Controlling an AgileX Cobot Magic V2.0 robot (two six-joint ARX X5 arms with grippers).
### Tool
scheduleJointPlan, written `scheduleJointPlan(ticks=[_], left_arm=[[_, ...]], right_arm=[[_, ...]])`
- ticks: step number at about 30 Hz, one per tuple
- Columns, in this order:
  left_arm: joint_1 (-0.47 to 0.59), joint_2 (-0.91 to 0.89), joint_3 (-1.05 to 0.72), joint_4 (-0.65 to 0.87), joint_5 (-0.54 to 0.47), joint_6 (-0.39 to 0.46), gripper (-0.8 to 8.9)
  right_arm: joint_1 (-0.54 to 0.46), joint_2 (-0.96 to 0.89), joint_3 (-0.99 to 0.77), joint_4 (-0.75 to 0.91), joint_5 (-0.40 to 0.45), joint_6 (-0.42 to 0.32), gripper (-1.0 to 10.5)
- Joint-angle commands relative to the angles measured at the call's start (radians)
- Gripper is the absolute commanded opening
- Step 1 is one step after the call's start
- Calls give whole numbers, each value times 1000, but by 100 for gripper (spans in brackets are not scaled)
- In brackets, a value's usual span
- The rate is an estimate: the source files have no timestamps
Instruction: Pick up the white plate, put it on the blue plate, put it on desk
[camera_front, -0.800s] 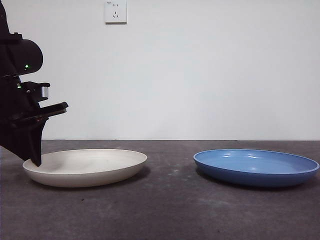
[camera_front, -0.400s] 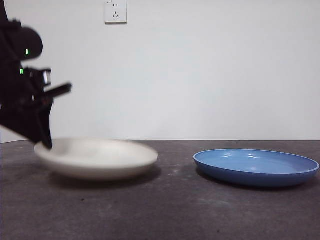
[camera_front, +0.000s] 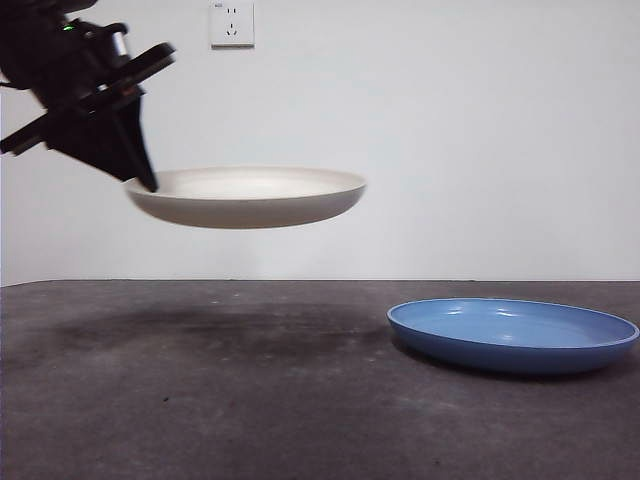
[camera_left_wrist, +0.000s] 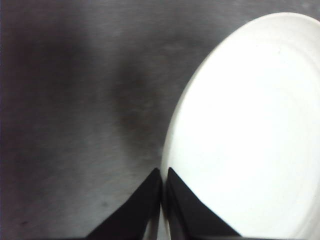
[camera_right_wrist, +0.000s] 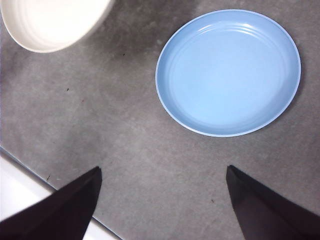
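The white plate (camera_front: 250, 196) hangs level in the air well above the desk (camera_front: 250, 400), left of centre in the front view. My left gripper (camera_front: 145, 183) is shut on its left rim, and the left wrist view shows the two jaws pinching the plate's edge (camera_left_wrist: 240, 130) at the gripper (camera_left_wrist: 162, 172). The blue plate (camera_front: 512, 334) rests on the desk at the right, apart from the white plate. My right gripper (camera_right_wrist: 162, 172) waits open high above the desk, looking down on the blue plate (camera_right_wrist: 228, 71) and a part of the white plate (camera_right_wrist: 50, 22).
A white wall with a power socket (camera_front: 231, 23) stands behind the desk. The desk's edge (camera_right_wrist: 45, 185) runs near the right gripper's one jaw. A faint shadow (camera_front: 200, 325) lies on the desk below the raised plate.
The left gripper has lifted the white plate off the desk, up and a little to the right. The blue plate has not moved.
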Motion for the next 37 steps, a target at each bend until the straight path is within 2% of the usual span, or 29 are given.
scheduleJointPlan(ticks=[1,6,10,18,27,33,37], left_arm=[[-53,8,27,23,9,-33,15],[-159,25,31,116,9,-108,15],[-229,80,77,139,9,-134,15],[-313,270,280,128,8,-182,15],[-383,541,594,-5,3,-179,15],[-406,697,762,-103,-11,-173,15],[-414,758,801,-134,-15,-166,15]], right_arm=[[4,3,19,8,0,14,401],[4,-10,20,9,0,23,401],[4,-30,22,8,1,40,401],[3,-98,34,-6,10,67,401],[4,-125,153,-105,115,73,401],[4,-126,212,-124,136,73,401],[4,-126,216,-128,140,73,401]])
